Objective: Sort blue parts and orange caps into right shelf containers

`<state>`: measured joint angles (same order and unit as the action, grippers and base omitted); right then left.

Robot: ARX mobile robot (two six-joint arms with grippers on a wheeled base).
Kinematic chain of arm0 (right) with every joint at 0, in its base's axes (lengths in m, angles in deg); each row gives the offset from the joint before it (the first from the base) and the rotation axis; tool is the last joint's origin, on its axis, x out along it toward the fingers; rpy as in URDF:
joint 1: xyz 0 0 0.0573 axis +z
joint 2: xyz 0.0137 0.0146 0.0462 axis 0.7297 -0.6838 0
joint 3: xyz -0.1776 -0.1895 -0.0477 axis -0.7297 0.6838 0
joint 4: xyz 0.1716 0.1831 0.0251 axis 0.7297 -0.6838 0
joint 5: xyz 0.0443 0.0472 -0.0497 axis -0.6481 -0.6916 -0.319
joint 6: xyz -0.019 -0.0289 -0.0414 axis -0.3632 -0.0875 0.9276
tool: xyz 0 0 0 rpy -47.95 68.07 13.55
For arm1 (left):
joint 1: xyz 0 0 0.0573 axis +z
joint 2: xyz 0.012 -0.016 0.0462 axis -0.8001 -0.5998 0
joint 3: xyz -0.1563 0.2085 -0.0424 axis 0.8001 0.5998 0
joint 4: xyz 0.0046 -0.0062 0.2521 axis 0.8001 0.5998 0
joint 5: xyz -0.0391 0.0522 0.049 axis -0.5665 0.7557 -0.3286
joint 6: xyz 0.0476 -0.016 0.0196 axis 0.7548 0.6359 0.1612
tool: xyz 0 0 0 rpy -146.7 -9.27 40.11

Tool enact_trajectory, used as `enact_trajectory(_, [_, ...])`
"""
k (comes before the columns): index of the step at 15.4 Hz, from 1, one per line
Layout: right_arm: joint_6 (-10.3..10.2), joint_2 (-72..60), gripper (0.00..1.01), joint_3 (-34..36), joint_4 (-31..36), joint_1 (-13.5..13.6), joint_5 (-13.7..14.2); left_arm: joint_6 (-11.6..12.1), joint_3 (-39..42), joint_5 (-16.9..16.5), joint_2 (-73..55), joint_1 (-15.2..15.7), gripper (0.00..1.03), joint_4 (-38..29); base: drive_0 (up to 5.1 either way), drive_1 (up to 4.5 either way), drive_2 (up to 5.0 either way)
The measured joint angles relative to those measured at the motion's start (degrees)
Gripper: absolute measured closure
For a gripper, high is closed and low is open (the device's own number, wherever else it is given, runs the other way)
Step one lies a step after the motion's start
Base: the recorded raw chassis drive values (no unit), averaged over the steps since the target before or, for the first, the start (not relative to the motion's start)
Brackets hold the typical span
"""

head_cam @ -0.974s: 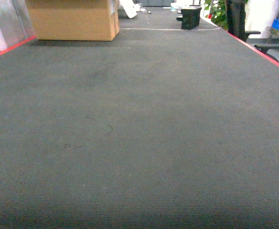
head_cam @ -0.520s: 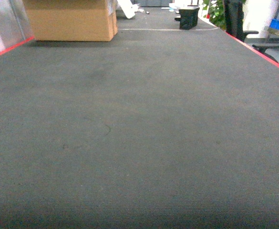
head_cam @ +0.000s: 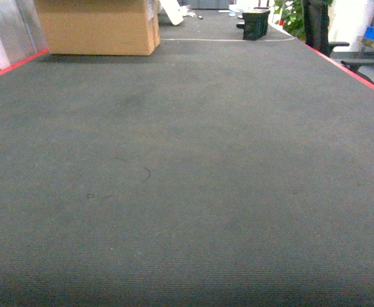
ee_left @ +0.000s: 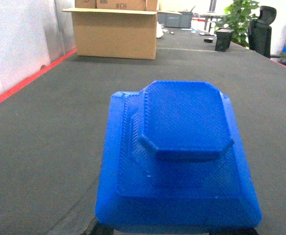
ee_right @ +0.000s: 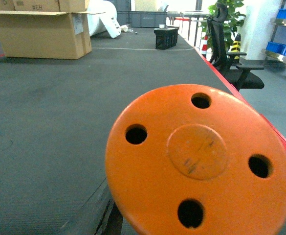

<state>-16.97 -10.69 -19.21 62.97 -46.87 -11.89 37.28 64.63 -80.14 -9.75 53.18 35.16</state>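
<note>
Carrying stage: blue part (ee_left: 177,156) at left wrist, orange cap (ee_right: 199,159) at right wrist; fingers hidden, grip unconfirmed. Next: finding crates, black one visible at table's far end.

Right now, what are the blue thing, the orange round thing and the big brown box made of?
The blue part looks like matte plastic, perhaps 3D-printed, since fine ridged lines cover its faces. The orange cap seems smooth, hard plastic, slightly scuffed in the middle, with four holes. The brown box looks like plain cardboard, with folded flaps.
</note>
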Motion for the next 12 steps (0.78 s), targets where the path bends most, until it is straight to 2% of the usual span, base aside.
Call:
enact_trajectory(9, [0.00, 0.00, 0.56, 0.00, 0.02, 0.00, 0.02, 0.00, 0.00, -0.02, 0.00, 0.00, 0.61, -0.04, 0.0, 0.00, 0.0])
enact_trajectory(12, [0.00, 0.00, 0.56, 0.00, 0.00, 0.00, 0.00, 0.00, 0.00, 0.07, -0.02, 0.02, 0.61, -0.07, -1.1, -1.14, -1.1])
